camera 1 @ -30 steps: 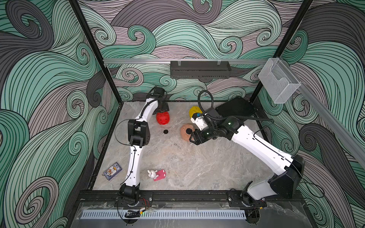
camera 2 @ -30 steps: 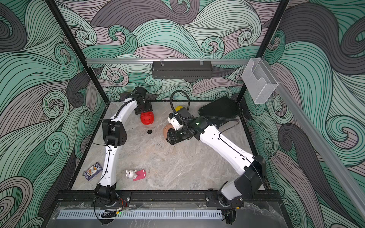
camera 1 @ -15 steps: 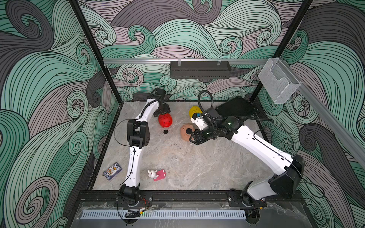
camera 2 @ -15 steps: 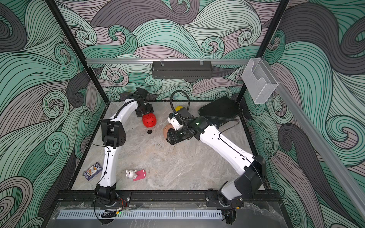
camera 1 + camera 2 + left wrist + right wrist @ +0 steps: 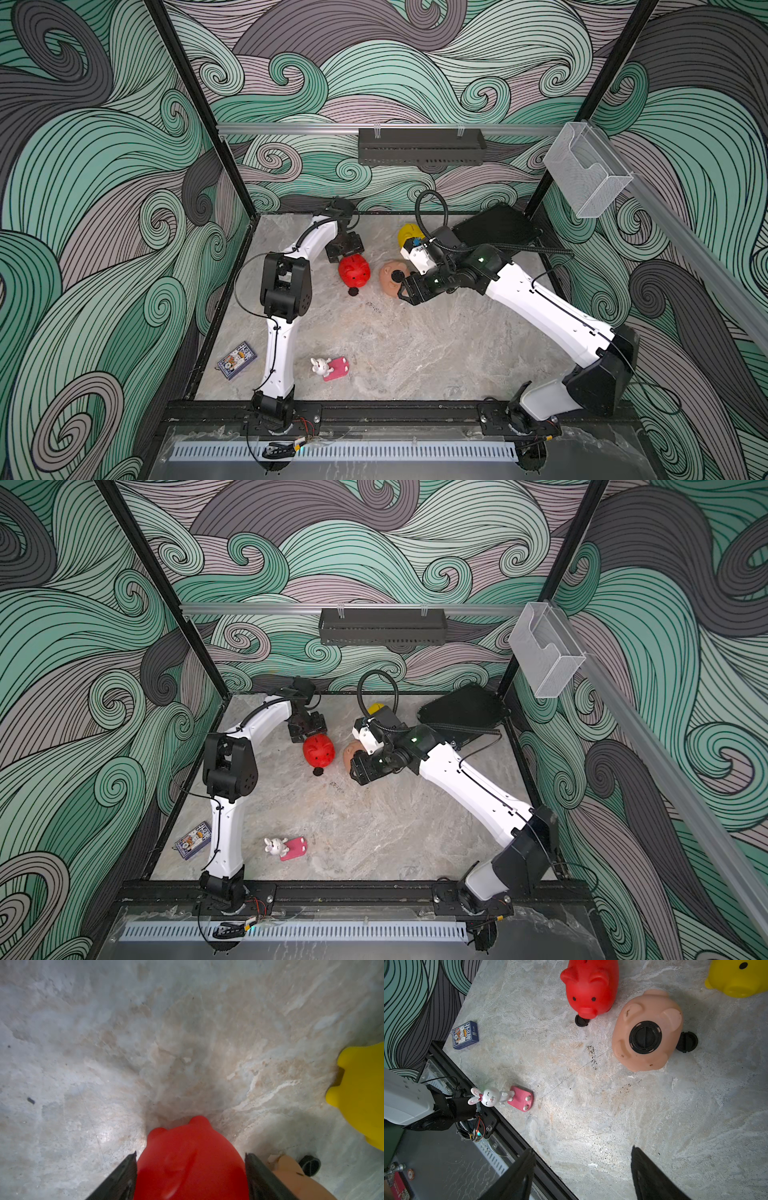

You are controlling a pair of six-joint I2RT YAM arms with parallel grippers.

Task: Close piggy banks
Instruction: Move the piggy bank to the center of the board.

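- The two arms work close together at the far part of the table. If both move toward the middle at once, their wrists can hit each other.
- The red pig stands on its feet between the fingers of the left gripper. One finger is on each side, very close to the body; I cannot tell if they already press it. The body is round and smooth, so an off-centre squeeze can make it slip out or turn against the peach-pink pig just beside it.
- The peach-pink pig lies belly up with a black plug sitting in its hole. I cannot tell if this plug is locked. The right gripper is empty, with its fingers wide apart; a push from it can roll this pig.
- The yellow pig stands near the right wrist, which can knock it.
- Two loose plugs lie flat, one at the red pig's snout and one beside the peach-pink pig. A moving pig can push them away.
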